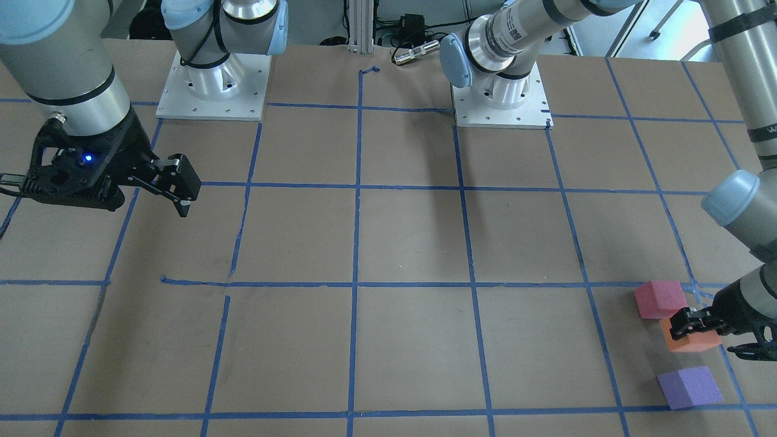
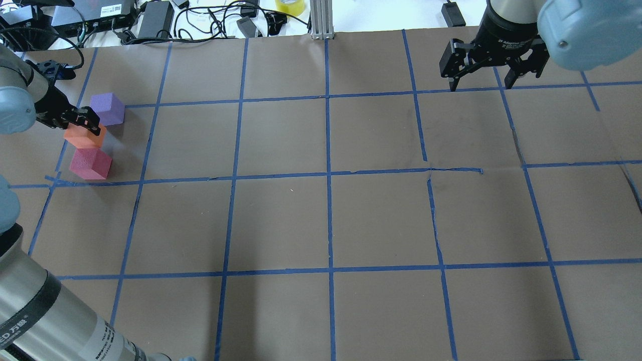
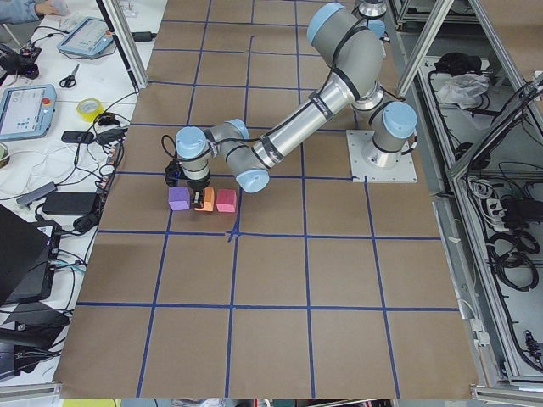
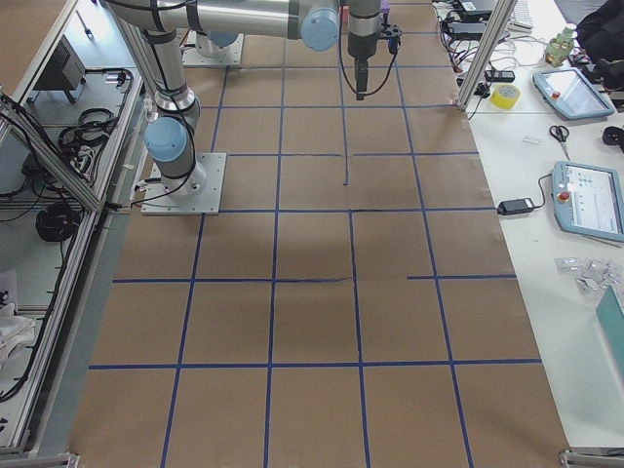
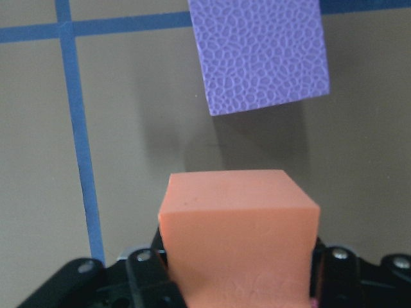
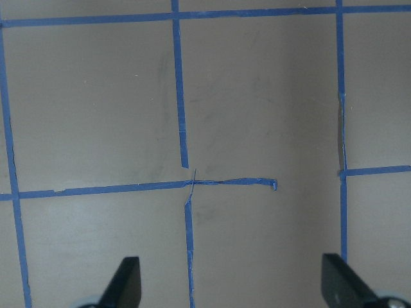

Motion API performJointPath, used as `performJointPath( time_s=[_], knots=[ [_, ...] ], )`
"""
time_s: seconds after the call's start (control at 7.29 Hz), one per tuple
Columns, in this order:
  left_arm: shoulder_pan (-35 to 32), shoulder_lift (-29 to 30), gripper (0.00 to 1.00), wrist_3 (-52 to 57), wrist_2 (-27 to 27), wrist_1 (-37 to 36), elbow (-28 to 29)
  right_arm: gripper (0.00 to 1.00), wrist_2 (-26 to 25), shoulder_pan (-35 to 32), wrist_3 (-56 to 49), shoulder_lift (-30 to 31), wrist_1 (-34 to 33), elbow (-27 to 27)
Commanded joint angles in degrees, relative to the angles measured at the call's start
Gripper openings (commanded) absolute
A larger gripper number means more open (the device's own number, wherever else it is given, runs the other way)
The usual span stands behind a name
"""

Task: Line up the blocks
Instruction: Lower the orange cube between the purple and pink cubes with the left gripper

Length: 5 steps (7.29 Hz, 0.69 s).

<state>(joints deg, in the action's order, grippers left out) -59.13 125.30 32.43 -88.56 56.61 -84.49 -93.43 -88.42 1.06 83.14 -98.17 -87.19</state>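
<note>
Clasping orange block squarely, left pincer

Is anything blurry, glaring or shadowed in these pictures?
Left wrist view: the purple block shows crisp foam texture, while the nearer orange block looks softer. Overhead view: the white bench beyond the table is washed out. Front-facing view: soft shadows lie across the table.

Four fixed views around one table — wrist cameras seemingly close.

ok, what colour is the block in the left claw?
The block is orange; the left wrist view shows it best.
</note>
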Motion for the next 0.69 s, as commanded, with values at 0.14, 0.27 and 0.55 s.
performJointPath(
  time_s=[0.14,0.27,0.55],
  knots=[
    [-0.1,0.9,0.0,-0.6,0.0,-0.4,-0.5,1.0,0.0,0.0,-0.1,0.0,-0.1,0.0],
    [-1.1,0.6,0.0,-2.3,0.0,-0.4,-0.7,1.0,-0.1,0.0,-0.1,0.0,0.1,0.0],
    [-1.9,0.7,0.0,-1.9,0.0,-0.5,-1.2,1.0,-0.1,0.0,-0.3,0.0,-0.2,0.0]
  ],
)
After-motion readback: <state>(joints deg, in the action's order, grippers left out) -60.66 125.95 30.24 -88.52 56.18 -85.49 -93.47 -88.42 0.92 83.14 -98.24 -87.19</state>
